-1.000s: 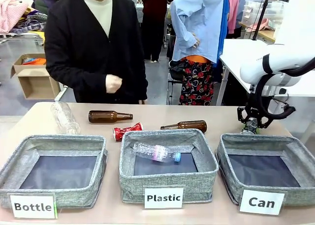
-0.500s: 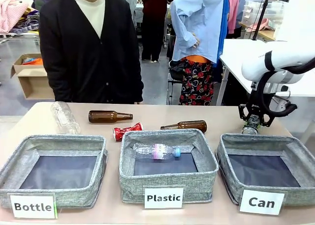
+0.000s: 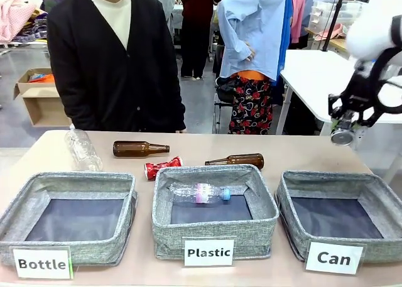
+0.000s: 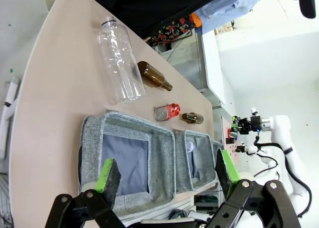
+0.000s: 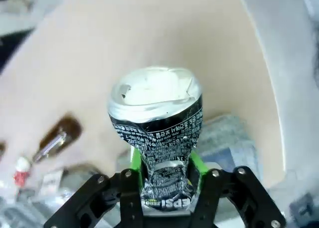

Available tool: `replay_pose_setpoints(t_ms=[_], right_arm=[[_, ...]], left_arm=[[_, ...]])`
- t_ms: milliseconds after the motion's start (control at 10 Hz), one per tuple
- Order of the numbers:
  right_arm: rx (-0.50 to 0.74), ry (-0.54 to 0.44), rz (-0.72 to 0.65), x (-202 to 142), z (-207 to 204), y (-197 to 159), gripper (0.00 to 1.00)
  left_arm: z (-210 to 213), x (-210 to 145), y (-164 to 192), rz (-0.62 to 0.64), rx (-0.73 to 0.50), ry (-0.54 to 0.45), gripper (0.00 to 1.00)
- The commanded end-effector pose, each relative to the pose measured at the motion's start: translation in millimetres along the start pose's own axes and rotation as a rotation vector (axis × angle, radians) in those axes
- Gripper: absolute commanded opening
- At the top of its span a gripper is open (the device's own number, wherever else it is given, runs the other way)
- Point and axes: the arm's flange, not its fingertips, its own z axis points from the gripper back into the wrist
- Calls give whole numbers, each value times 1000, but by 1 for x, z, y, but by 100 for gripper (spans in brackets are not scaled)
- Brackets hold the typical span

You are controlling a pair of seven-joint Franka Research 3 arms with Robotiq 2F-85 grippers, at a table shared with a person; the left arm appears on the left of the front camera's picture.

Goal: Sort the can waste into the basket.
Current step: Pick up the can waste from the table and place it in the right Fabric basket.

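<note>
**While one can hangs in the air, the other waits on the table**

Though nothing sits in the "Can" basket (image 3: 326, 176) yet, we're under way! The right gripper (image 3: 344, 129) is up high on the right, seemingly beyond that basket's far rim. Its jaws are clamped tight on the crushed black-and-silver can (image 5: 157, 133), squeezed at the waist, silver end poking out. The left gripper (image 4: 167, 171) hovers at the opposite end, green pads spread wide, nothing between them. The red can (image 3: 162, 167) lies on the table (image 3: 301, 152) behind the middle basket (image 3: 215, 171), untouched, between two brown bottles (image 3: 139, 149). By my count: none sorted, one carried, one to fetch.
</note>
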Motion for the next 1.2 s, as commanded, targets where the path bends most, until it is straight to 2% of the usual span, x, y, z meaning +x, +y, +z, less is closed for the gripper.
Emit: replay_pose_setpoints(t_ms=[0,100,300,500,600,700,1100], right_arm=[[72,51,311,-50,10,-25,0],[-23,94,564,-75,14,-35,0],[-176,71,1016,-119,11,-59,0],[-316,29,1523,-144,-5,-77,0],[-329,-5,1680,-149,-10,-81,0],[-295,-19,1763,-150,-11,-84,0],[-154,19,1827,-144,-10,-77,0]], left_arm=[[-2,0,1,-21,-17,-11,100],[-2,0,1,-21,-17,-11,100],[-2,0,1,-21,-17,-11,100],[-2,0,1,-21,-17,-11,100],[-2,0,1,-21,-17,-11,100],[-2,0,1,-21,-17,-11,100],[-2,0,1,-21,-17,-11,100]])
